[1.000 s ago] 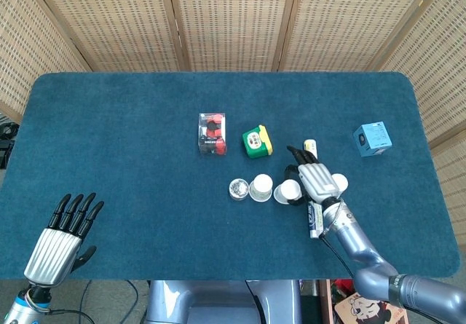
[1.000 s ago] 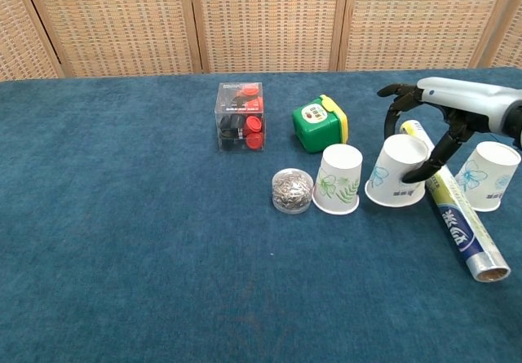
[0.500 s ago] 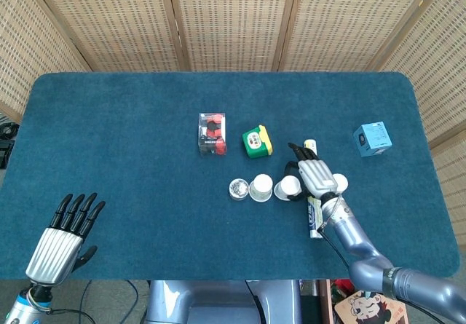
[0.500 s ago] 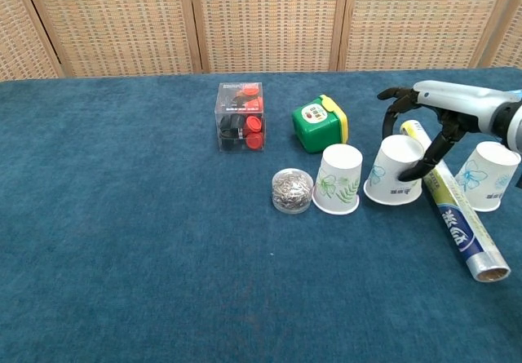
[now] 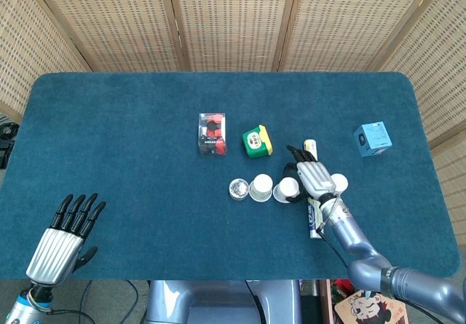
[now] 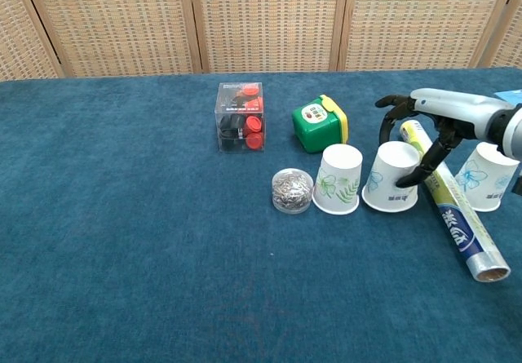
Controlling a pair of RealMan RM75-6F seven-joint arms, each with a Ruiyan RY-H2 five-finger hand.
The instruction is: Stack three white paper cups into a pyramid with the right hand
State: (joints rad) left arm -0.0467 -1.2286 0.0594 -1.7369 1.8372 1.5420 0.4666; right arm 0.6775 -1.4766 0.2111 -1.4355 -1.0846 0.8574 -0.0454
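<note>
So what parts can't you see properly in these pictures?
- Third cup: in the chest view the frame edge and the right arm cut off its far side.
- Right hand: whether its fingers actually press the middle cup is unclear; in the head view the hand covers it.
- Left hand: missing from the chest view.
- Foil roll: label print too small to read.

The right hand (image 6: 424,122) reaches in from the right, palm down, fingers curled and spread. The left hand (image 5: 64,229) hovers at the near left, fingers extended.
</note>
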